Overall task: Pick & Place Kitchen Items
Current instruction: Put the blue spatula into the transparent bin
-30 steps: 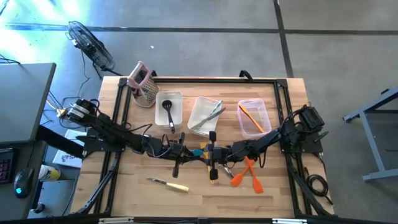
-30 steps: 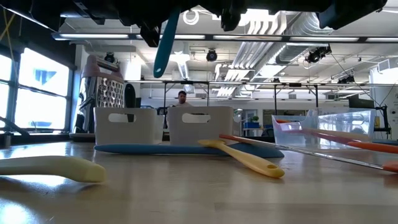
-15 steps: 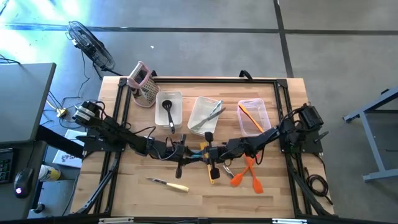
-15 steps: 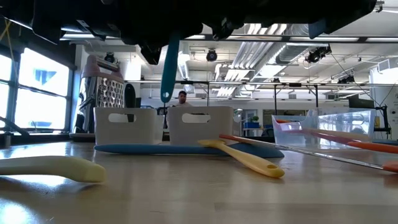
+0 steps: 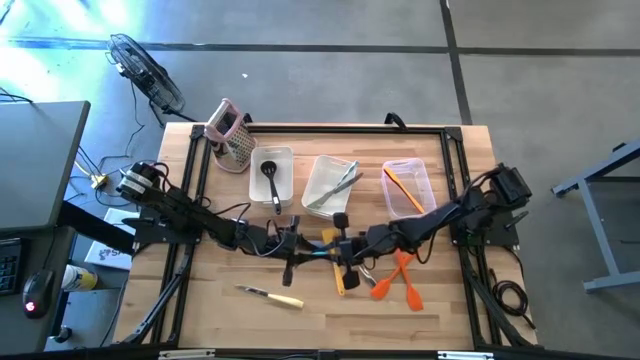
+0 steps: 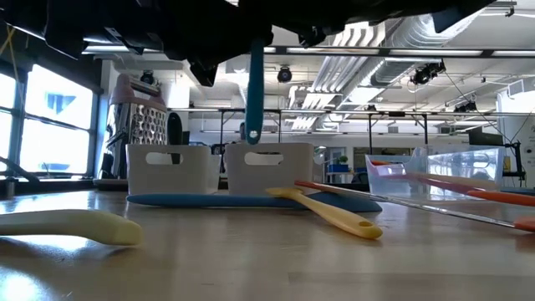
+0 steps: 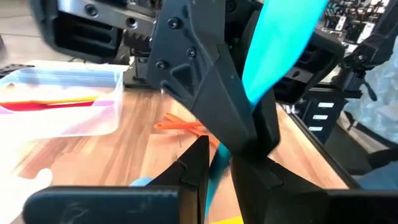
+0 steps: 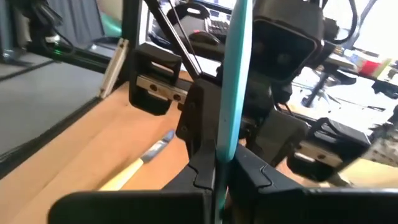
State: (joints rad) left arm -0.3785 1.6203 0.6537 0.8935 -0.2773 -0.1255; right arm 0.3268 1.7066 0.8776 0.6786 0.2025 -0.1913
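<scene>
From above, three bins sit in a row at the table's 12 o'clock side. The left bin (image 5: 271, 176) holds a black ladle (image 5: 272, 183). The middle bin (image 5: 329, 184) holds metal tongs (image 5: 338, 187). The right bin (image 5: 408, 189) holds an orange spatula (image 5: 401, 189). A grater (image 5: 231, 135) stands at 10 o'clock, outside the bins. The two arms meet at the table's middle, the left gripper (image 5: 296, 250) just beside the right gripper (image 5: 343, 249), with a blue spatula (image 5: 322, 247) between them. Two orange spatulas (image 5: 398, 279) lie at 4 o'clock, a yellow one (image 5: 340, 283) beside them, and a knife (image 5: 272, 295) at 7 o'clock.

At table height, the blue spatula (image 6: 252, 92) hangs upright in the air from the dark grippers above. A blue tool (image 6: 242, 201) and the yellow spatula (image 6: 330, 213) lie flat before two bins (image 6: 219, 168); the third bin (image 6: 451, 174) at 3 o'clock shows orange handles inside.

The left wrist camera shows its fingers (image 7: 199, 168) slightly parted around the blue handle (image 7: 217, 171), though whether they touch it cannot be told. A bin (image 7: 62, 102) beyond holds a red and an orange tool.

The right wrist camera shows its fingers (image 8: 208, 171) clamped tight on the blue handle (image 8: 230, 93), with the knife (image 8: 134, 165) on the wood beyond.
</scene>
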